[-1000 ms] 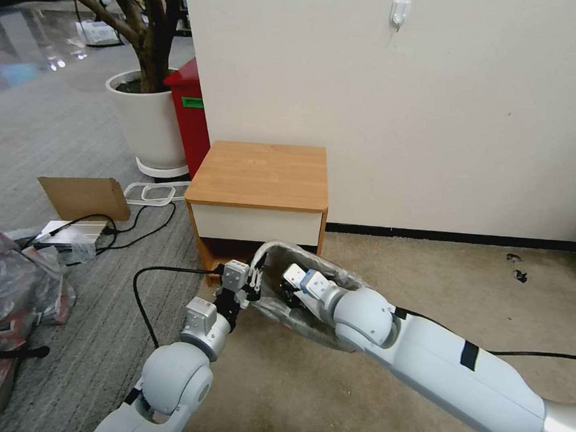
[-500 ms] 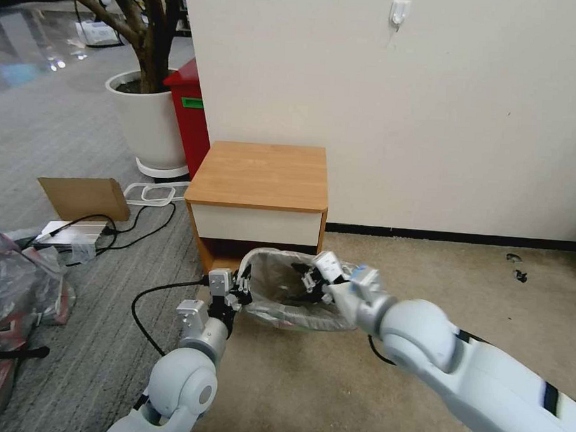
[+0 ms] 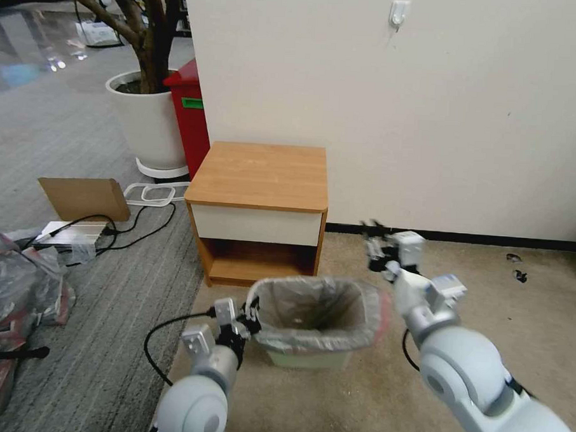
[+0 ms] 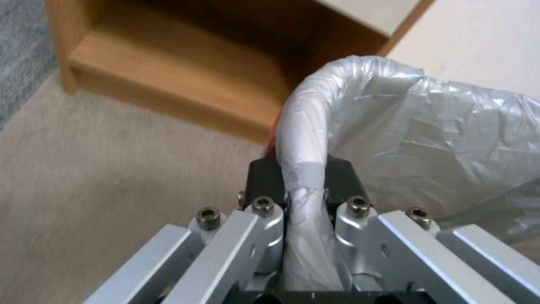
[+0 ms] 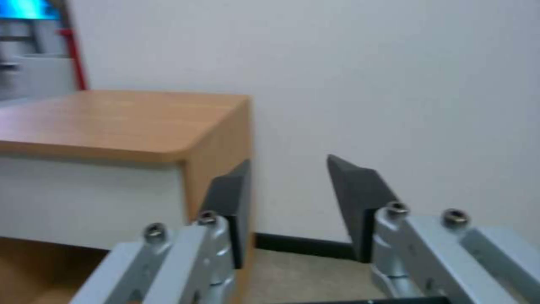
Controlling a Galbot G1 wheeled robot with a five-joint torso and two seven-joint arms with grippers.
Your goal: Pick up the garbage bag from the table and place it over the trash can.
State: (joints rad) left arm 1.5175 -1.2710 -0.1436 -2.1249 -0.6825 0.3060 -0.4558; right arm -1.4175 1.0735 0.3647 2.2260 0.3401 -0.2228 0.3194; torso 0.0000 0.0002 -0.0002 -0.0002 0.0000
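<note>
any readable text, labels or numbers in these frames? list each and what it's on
None readable.
The red bin carries a green label, too small to make out any text.
The garbage bag, trash can and table show no print.
No markings can be read on the left gripper or the right gripper.

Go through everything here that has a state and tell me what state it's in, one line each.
garbage bag: spread open, lining the bin, rim folded over its edge
trash can: upright on the carpet, lined
left gripper: shut on the bag-covered rim
right gripper: open, empty, raised beside the table
drawer: closed
</note>
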